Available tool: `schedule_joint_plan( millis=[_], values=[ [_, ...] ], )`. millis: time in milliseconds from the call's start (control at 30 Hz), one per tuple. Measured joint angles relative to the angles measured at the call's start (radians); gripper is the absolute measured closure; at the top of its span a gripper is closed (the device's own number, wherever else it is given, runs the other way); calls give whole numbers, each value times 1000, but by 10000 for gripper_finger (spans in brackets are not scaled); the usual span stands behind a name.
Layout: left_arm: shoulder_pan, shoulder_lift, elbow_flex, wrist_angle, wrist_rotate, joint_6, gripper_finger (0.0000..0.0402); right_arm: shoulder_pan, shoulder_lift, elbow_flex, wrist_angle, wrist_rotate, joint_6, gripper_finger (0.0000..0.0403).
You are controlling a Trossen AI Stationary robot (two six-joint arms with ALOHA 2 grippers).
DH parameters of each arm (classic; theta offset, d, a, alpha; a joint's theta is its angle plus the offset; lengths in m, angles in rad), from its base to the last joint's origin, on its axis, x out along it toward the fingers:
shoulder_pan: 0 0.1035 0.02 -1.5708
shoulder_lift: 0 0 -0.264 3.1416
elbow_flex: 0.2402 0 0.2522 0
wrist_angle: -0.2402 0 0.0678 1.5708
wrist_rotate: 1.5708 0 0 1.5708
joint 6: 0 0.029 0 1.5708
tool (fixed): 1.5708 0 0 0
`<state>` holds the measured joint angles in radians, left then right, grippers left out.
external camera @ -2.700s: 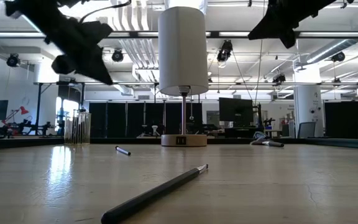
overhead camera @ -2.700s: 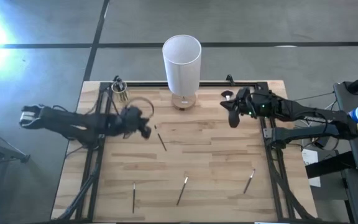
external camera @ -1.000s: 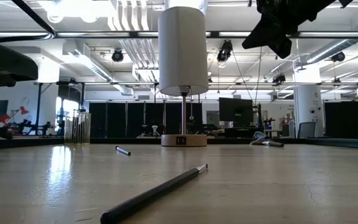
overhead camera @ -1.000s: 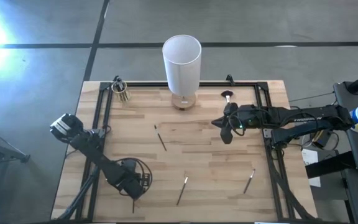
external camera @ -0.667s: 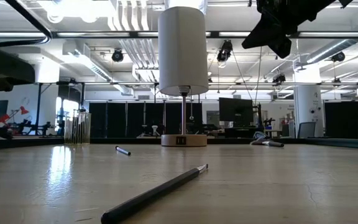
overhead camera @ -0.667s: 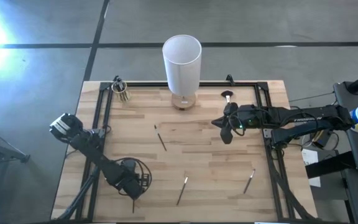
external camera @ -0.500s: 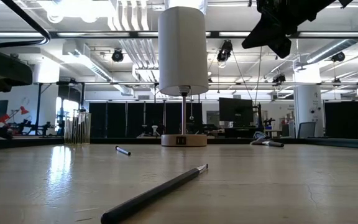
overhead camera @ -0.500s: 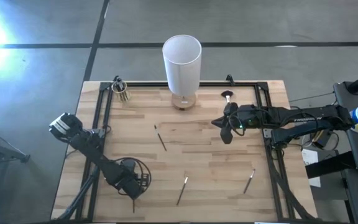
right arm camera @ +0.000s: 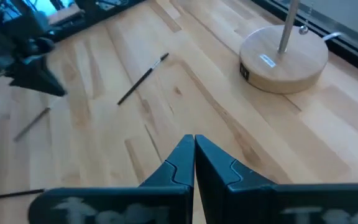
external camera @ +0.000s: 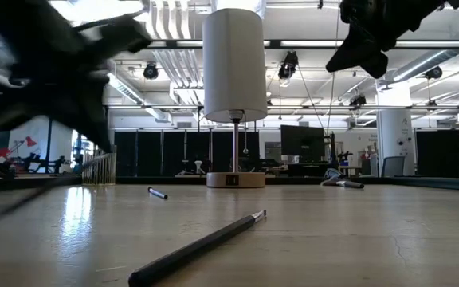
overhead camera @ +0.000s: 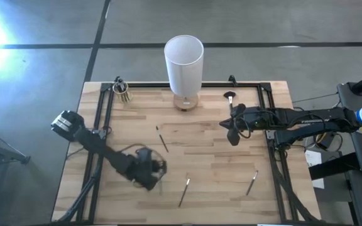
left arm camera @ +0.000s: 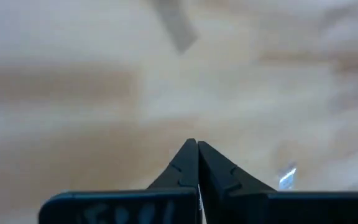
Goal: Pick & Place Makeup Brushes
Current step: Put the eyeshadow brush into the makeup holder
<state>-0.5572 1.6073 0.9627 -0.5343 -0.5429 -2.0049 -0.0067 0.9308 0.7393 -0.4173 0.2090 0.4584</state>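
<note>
Left end effector (overhead camera: 151, 177) (dark, fingers pinched closed) grips a thin brush (overhead camera: 161, 186) above pale wood.

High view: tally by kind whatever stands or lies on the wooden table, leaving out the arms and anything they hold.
Thin brushes lying loose: 3
Fluffy-headed brush: 1
White lamp: 1
Cup of brushes: 1
Total: 6

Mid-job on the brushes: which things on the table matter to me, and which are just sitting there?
Job: centre brush; front-middle brush; front-right brush; fluffy-headed brush by the back rail; cup holding brushes, likely the drop-off; left hand, shut, front-left.
Lying about: white lamp.
</note>
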Motion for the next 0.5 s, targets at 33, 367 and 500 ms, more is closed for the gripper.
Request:
schedule_joint_plan(
  millis=[33,367,500],
  values=[
    [26,-4,0,32,-34,54,401,0,-12,-11,14,-2,9,394],
    [293,-26,24,571,-111,803,401,5,-59,-212,417,-191,223,394],
    [363,-27,61,778,-89,1079,401,22,-34,-268,574,-222,284,389]
  ],
)
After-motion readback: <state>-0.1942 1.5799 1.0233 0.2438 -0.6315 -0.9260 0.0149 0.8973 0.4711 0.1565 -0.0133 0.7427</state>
